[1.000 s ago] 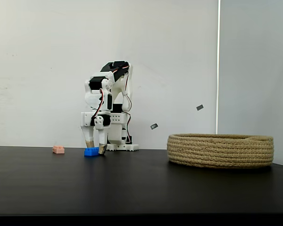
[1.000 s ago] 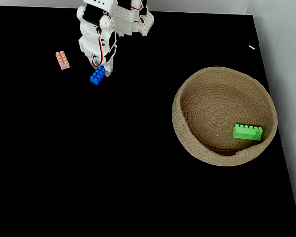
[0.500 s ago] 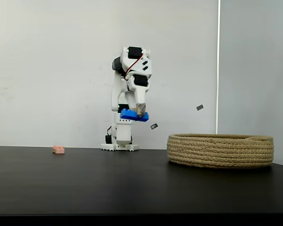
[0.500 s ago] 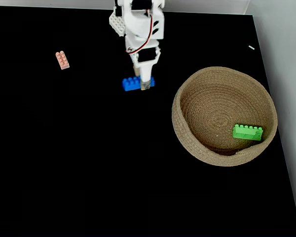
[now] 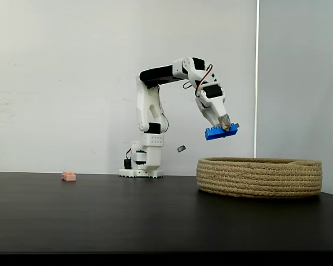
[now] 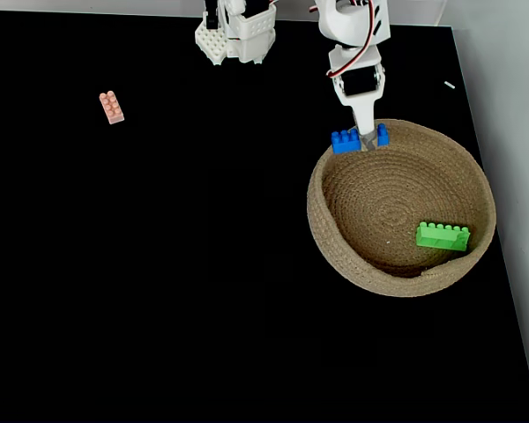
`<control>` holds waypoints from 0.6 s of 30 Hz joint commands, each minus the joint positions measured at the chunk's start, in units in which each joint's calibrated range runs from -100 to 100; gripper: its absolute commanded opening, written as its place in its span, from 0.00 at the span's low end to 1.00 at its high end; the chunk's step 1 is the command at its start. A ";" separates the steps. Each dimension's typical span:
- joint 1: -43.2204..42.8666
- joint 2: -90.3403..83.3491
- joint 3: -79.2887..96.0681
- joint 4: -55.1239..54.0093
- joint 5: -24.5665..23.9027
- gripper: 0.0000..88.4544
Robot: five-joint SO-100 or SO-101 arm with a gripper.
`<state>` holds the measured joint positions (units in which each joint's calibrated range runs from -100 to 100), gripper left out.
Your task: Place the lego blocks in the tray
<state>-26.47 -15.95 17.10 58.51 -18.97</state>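
Black table (image 5: 100,216) before a white wall, with your arm stretched toward the rope tray.

Your gripper (image 5: 225,125) (image 6: 367,139) is pinching the blue brick (image 5: 220,132) (image 6: 346,140) and holds it in the air, at the upper right of centre in the side-on fixed view and over the tray's (image 5: 260,177) (image 6: 335,256) top rim in the fixed view from above. The green brick (image 6: 442,236) lies inside the tray, toward its right wall. The pink brick (image 5: 69,176) (image 6: 112,107) sits on the table at the far left, well apart from the tray.
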 commanded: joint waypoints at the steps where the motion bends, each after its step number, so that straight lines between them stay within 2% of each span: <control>1: -1.15 -0.05 -1.00 -4.49 0.68 0.25; 4: -0.49 -0.99 1.82 -8.15 1.90 0.31; 7: 0.17 -1.77 2.64 -9.82 1.90 0.33; 11: 2.97 -3.31 1.73 -3.32 2.20 0.36; 14: 10.72 -4.00 0.27 1.93 3.08 0.34; 18: 24.65 -4.00 3.83 -2.65 5.81 0.36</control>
<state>-13.76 -15.10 20.90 57.45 -15.07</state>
